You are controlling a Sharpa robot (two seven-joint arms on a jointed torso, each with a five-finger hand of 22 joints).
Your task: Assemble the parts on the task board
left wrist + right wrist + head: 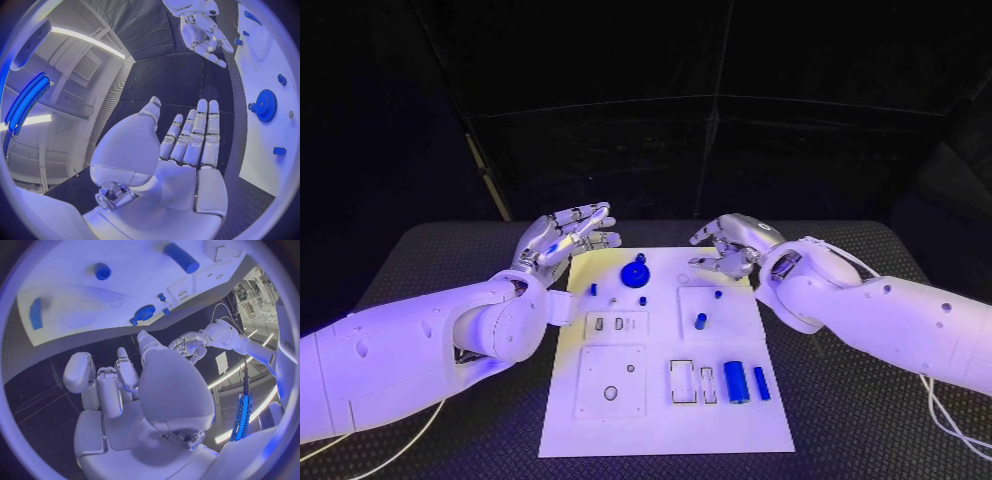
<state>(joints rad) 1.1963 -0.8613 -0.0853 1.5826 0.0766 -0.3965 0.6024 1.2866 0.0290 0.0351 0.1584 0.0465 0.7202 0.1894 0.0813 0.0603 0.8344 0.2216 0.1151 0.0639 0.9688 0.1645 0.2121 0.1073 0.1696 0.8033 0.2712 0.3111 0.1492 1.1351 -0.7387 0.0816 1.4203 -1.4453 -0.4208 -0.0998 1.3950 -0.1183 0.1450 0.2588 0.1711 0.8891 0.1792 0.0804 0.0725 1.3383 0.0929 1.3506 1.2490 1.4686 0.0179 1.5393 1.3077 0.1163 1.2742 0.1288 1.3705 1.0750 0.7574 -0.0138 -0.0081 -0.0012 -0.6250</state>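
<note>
Both hands hover empty at the task board's (pixel 661 420) far edge — left hand (pixel 564 240) spread, right hand (pixel 730 245) loosely curled. The blue gear (pixel 635 274) lies between them — reaching for a small blue peg on the right comes next.

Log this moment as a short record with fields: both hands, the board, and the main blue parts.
left hand: open, fingers spread, holds nothing, at the board's far left corner
right hand: fingers curled, holds nothing, above the board's far right edge
white task board: flat on the black table
blue gear: on the board's far end, between the hands
large blue cylinder: lying near the board's near right
</note>
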